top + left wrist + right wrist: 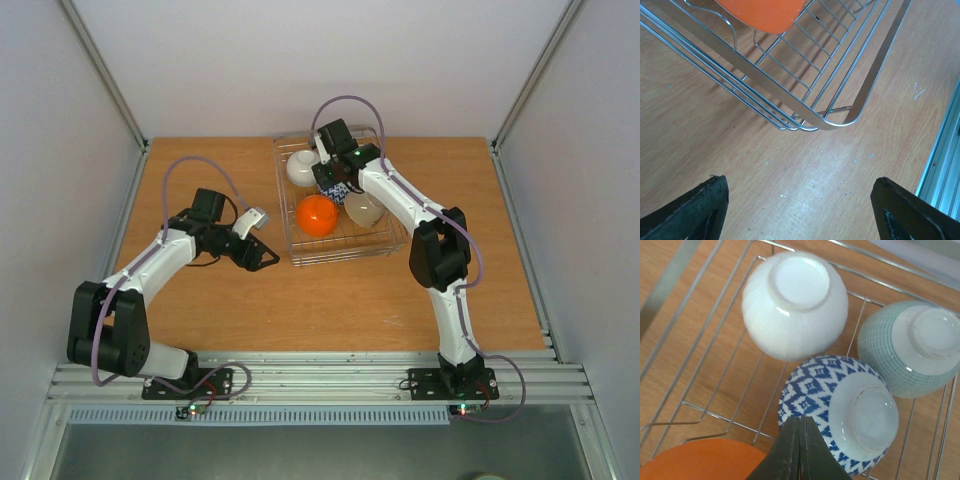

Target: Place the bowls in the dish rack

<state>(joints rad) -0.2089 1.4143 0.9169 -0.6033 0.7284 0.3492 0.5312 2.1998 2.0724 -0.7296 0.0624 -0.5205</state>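
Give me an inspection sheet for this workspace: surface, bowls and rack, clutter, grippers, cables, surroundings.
Surface: wooden tabletop, a few pale specks.
Job's things: dish rack holds white bowl, blue-and-white bowl and green-checked bowl, all upside down, plus orange bowl.
Clutter: nothing seen.
Grippers: left gripper open over bare table beside the rack's corner; right gripper shut, tips at the blue-and-white bowl's rim.
Cables: purple cables looped along both arms.
Surroundings: white walls; metal rail at near edge.
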